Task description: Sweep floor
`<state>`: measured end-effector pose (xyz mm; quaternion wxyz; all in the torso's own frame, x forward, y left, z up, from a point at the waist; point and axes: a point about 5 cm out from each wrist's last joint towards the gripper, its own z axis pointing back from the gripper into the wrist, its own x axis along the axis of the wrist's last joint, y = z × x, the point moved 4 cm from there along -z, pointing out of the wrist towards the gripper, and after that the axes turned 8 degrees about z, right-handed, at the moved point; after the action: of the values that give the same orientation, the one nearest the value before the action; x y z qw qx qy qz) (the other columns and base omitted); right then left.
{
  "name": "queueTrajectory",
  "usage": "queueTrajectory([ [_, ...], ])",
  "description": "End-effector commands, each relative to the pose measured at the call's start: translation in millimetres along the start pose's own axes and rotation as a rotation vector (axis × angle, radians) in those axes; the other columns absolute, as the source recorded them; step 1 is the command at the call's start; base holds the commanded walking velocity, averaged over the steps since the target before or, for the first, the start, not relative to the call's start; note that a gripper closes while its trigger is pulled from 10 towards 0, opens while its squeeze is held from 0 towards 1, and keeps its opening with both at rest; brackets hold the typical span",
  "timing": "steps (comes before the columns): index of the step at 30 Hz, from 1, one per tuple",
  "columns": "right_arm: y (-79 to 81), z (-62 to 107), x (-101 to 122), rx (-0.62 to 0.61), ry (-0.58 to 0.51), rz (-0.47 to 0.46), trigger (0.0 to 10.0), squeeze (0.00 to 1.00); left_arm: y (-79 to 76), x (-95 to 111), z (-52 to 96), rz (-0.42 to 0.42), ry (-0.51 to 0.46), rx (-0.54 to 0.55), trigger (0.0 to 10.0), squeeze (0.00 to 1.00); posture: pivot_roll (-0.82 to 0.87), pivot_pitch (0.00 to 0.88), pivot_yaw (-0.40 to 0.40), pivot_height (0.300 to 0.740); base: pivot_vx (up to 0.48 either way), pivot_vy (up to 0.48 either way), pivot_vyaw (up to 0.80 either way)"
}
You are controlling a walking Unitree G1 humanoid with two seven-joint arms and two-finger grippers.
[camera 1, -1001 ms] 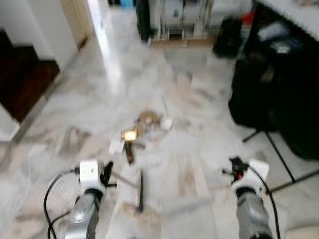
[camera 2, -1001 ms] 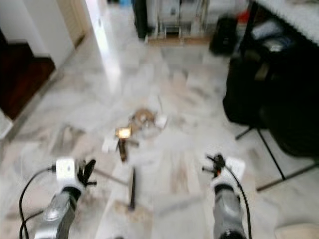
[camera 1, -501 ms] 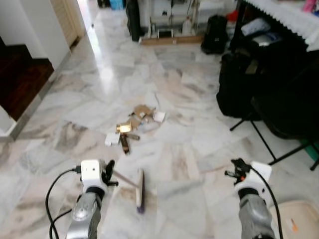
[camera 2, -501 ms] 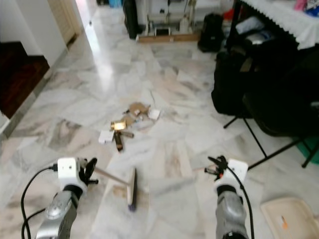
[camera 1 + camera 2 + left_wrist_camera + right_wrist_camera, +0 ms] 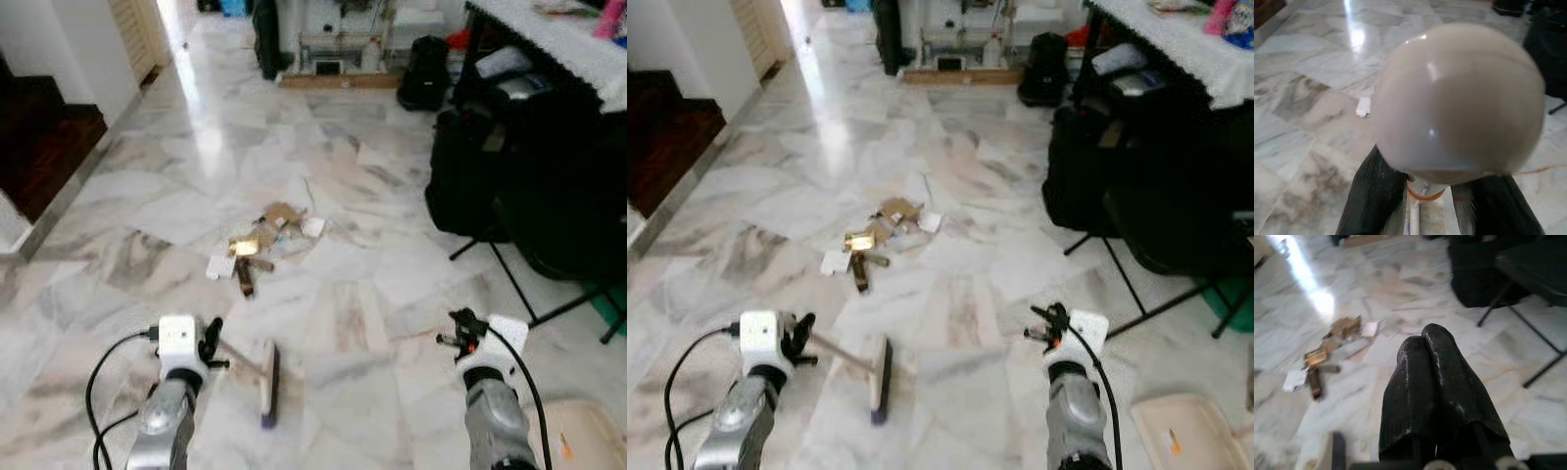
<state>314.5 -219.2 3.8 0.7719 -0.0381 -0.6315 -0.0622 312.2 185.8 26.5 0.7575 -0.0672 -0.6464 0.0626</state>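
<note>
A broom lies slanted before me, its head [image 5: 266, 382] flat on the marble floor and its thin handle [image 5: 235, 354] running up to my left gripper [image 5: 208, 343], which is shut on it. In the left wrist view the handle's rounded cream end [image 5: 1459, 98] sits between the black fingers [image 5: 1376, 196]. A heap of litter [image 5: 260, 245], cardboard scraps and bits of paper, lies on the floor a short way beyond the broom head. My right gripper [image 5: 453, 328] hovers low on the right, shut with nothing in it, its fingers [image 5: 1425, 382] pressed together.
A beige dustpan [image 5: 1181, 431] lies on the floor at the lower right. Black bags and a folding chair [image 5: 529, 186] crowd the right side under a white-clothed table [image 5: 558, 39]. Dark wooden stairs going up are at the left. More clutter [image 5: 343, 44] stands at the far wall.
The camera has shifted and the blur has cleared. The broom head stays on the floor in front of my left gripper. Both grippers have moved a little.
</note>
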Motion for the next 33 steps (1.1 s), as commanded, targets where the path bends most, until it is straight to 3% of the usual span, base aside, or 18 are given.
queueTrajectory([
  [1,-0.3,-0.7,1.2,-0.008,-0.003,-0.016,10.0,0.0,1.8,-2.9,2.1,-0.017,0.013,0.005,10.0,0.0,0.01,0.023,0.019,0.74,0.0,-0.304,0.0],
  [33,-1.7,-0.1,0.3,-0.005,-0.001,-0.026,10.0,0.0,1.6,-2.4,0.9,-0.008,0.009,0.008,10.0,0.0,0.01,0.046,0.017,0.74,0.0,-0.35,0.0],
])
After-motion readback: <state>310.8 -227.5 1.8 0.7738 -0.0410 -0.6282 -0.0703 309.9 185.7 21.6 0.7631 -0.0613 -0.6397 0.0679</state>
